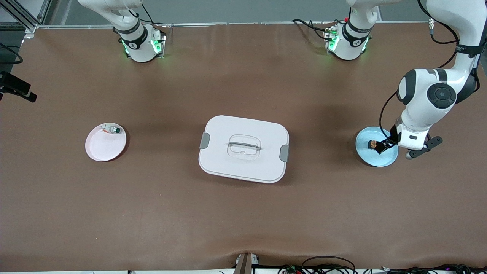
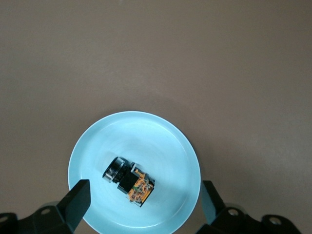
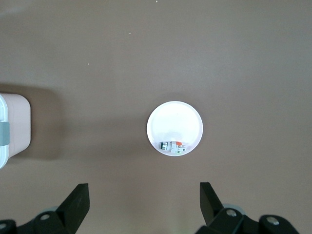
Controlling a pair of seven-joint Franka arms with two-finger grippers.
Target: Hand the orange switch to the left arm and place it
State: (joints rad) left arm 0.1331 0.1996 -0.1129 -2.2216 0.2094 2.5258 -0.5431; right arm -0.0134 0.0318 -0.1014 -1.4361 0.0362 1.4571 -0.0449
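Observation:
The orange switch (image 1: 372, 144) lies on its side in a light-blue plate (image 1: 376, 160) toward the left arm's end of the table. In the left wrist view the orange switch (image 2: 129, 180) shows a black body, a round cap and orange marks on that plate (image 2: 161, 141). My left gripper (image 2: 145, 197) is open just above it, one finger on each side, touching nothing. The white box (image 1: 228, 163) sits mid-table, lid on. My right gripper (image 3: 144, 200) is open and empty, high over the table near a pink plate (image 3: 174, 119). Its fingers show at the left edge of the front view.
The pink plate (image 1: 104, 148) toward the right arm's end holds a small silver-white part with an orange patch (image 1: 113, 130). The box's corner (image 3: 12, 126) shows in the right wrist view. My right gripper hangs high over the table there.

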